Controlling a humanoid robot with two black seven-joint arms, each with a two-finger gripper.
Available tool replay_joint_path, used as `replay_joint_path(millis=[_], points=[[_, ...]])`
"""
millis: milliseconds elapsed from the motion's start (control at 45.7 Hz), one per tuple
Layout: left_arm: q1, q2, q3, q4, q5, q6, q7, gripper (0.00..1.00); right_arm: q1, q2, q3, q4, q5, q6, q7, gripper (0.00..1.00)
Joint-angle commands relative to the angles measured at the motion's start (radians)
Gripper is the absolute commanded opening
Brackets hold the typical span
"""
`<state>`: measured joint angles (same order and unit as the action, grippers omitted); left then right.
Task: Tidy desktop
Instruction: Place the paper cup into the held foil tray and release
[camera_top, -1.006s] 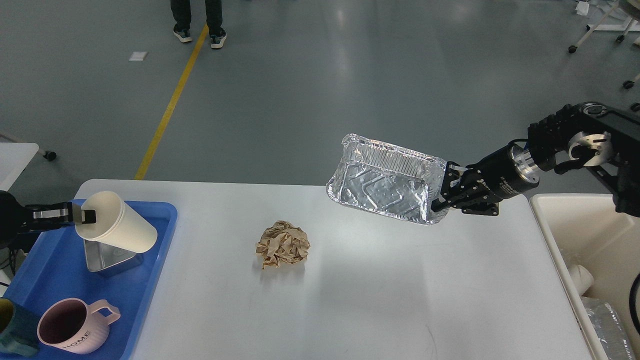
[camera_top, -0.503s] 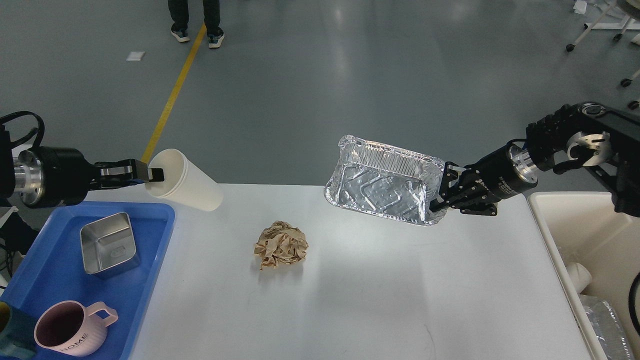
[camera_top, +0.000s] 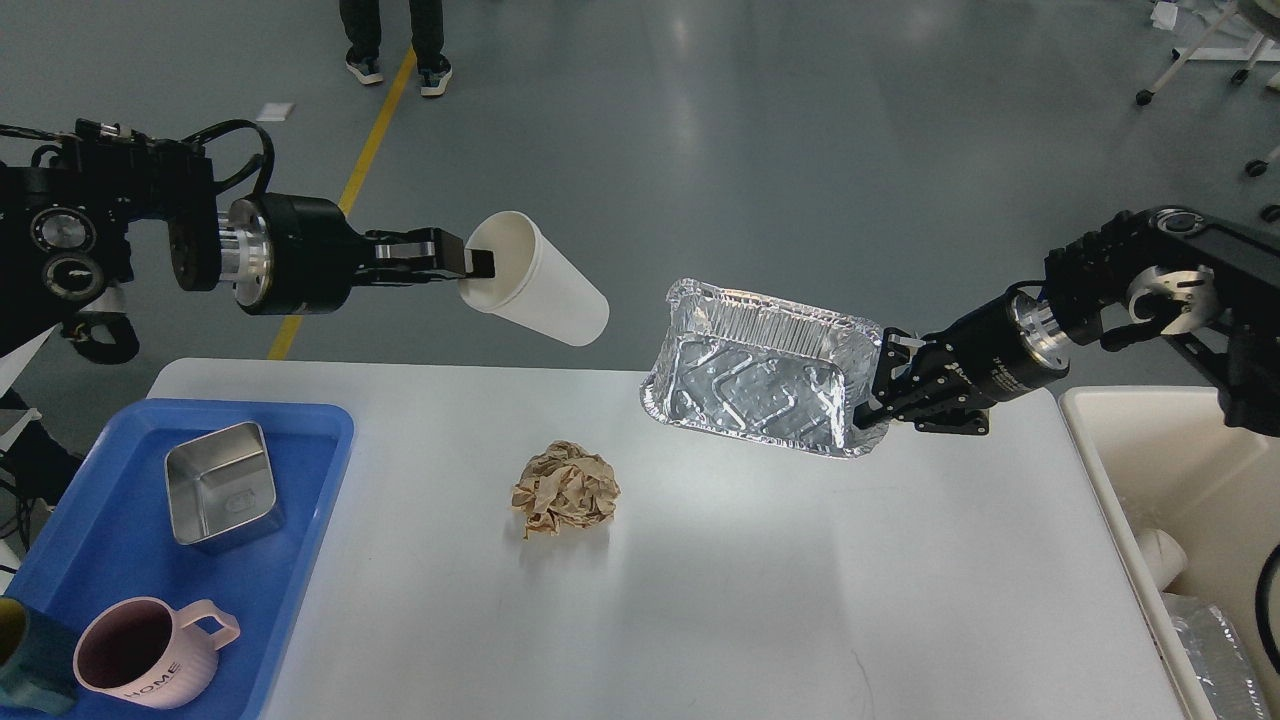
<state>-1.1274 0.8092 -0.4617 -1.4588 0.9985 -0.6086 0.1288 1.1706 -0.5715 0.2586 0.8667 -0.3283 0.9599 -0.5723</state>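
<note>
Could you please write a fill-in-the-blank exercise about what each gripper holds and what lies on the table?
1. The left gripper holds a white paper ____.
2. The right gripper holds a shiny aluminium foil ____.
3. A crumpled brown paper ball lies on the light grey ____.
4. The pink ceramic mug stands in the ____ plastic tray.

Missing words: cup; tray; desktop; blue

1. The left arm reaches in level from the left, wrist straight, and its left gripper (camera_top: 470, 268) has its fingers clamped over the rim of a white paper cup (camera_top: 540, 295) (one finger inside the mouth).
2. The right arm stretches in from the right, forearm angled downward; the right gripper (camera_top: 882, 392) pinches the near rim of a foil tray (camera_top: 760, 370).
</note>
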Motion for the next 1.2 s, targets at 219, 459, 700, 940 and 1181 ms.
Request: replay_joint_path(millis=[219, 459, 700, 940, 1181], points=[[-0.189, -0.278, 0.123, 0.195, -0.001, 0.007, 0.002, 0.04, 0.001, 0.004, -0.001, 0.006, 0.000, 0.000, -0.001, 0.00], [-0.224, -0.475, 0.196, 0.327, 0.009, 0.013, 0.002, 0.05, 0.000, -0.001, -0.001, 0.008, 0.000, 0.000, 0.000, 0.00], [-0.221, -0.637, 0.238, 0.436, 0.017, 0.023, -0.001, 0.05, 0.000, 0.002, -0.001, 0.008, 0.000, 0.000, 0.000, 0.00], [-0.209, -0.748, 0.255, 0.528, 0.063, 0.053, 0.000, 0.05, 0.000, -0.013, -0.001, 0.021, 0.000, 0.000, 0.000, 0.00], [-0.224, -0.769, 0.288, 0.543, 0.065, 0.061, 0.000, 0.06, 0.000, -0.013, 0.001, 0.021, 0.000, 0.000, 0.000, 0.00]])
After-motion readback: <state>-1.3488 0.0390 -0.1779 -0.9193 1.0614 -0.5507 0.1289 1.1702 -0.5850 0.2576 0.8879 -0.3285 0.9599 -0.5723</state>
